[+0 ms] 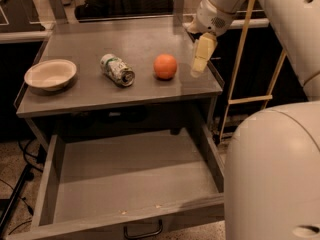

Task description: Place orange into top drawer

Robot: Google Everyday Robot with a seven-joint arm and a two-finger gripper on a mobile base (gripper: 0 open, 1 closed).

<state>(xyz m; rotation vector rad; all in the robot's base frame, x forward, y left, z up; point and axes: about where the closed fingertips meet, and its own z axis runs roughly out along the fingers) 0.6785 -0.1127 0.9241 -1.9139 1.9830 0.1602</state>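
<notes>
- Orange [165, 66] sits on the grey tabletop [125, 39], a bit right of centre in the frame, with nothing touching it. It's round, smooth and evenly coloured, and I can't make out a stem end.
- The gripper [199, 66] hangs just right of it, pointing down, close beside the fruit but apart from it. From this angle I can't tell whether it's open or closed.
- Looks like the approach-to-grab step. I'd shift the gripper left until it's centred over the orange, then come down low enough to close across the widest part. Grab too high and a smooth ball will probably squirt out.
- A crushed green-and-white can [118, 70] lies on its side left of the orange, near but not touching. A sloppy nudge could roll the fruit into it.
- The top drawer [130, 174] is wide open in the lower half of the frame, with a bare flat bottom and a black handle [143, 232] at the bottom edge. Lower the orange in rather than dropping it, since it'll likely roll.
- A white bowl [50, 75] is far left, well out of the way.
</notes>
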